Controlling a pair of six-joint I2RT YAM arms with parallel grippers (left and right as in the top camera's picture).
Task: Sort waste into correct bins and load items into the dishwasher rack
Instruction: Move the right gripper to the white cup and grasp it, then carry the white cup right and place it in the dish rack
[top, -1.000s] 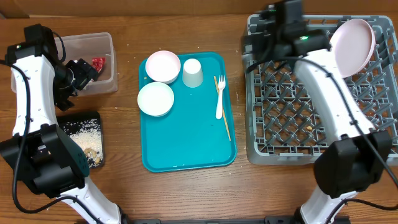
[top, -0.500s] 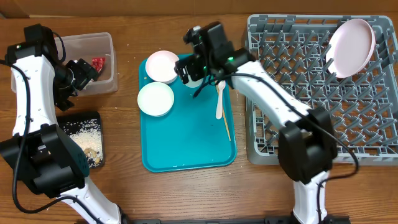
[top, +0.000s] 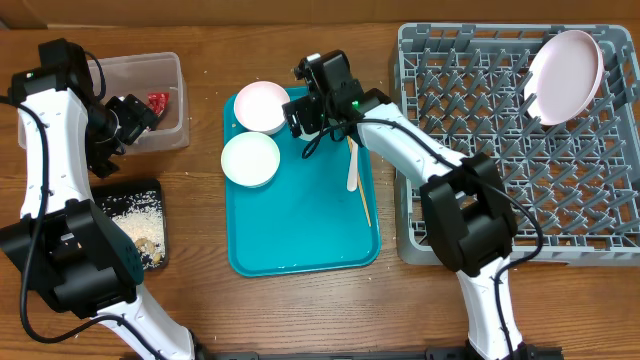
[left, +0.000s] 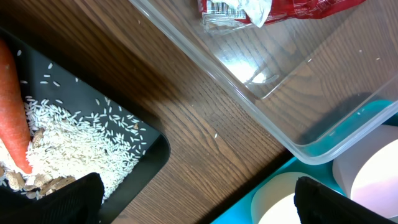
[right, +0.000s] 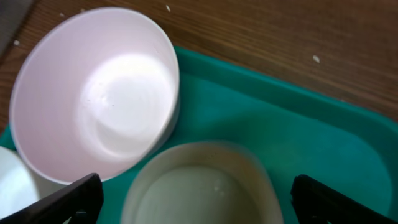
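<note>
My right gripper (top: 309, 112) is open over the white cup (right: 202, 186) on the teal tray (top: 300, 220); its fingers stand on either side of the cup. A pink bowl, a white bowl (top: 260, 105) (top: 250, 158), a white fork (top: 353, 160) and a thin wooden stick (top: 360, 195) lie on the tray. The pink plate (top: 565, 62) leans in the grey rack (top: 500, 200). My left gripper (top: 130, 115) is open and empty beside the clear tub (top: 165, 70), which holds a red wrapper (left: 273, 9). The black tray (top: 140, 190) holds rice (left: 87, 137) and a carrot (left: 12, 99).
The wooden table shows between the tub, the black tray and the teal tray. The rack takes up the right side. A wooden wall edge runs along the back.
My right arm has swung from the rack's back left corner over to the teal tray and come down around the cup. The left arm has not moved.
</note>
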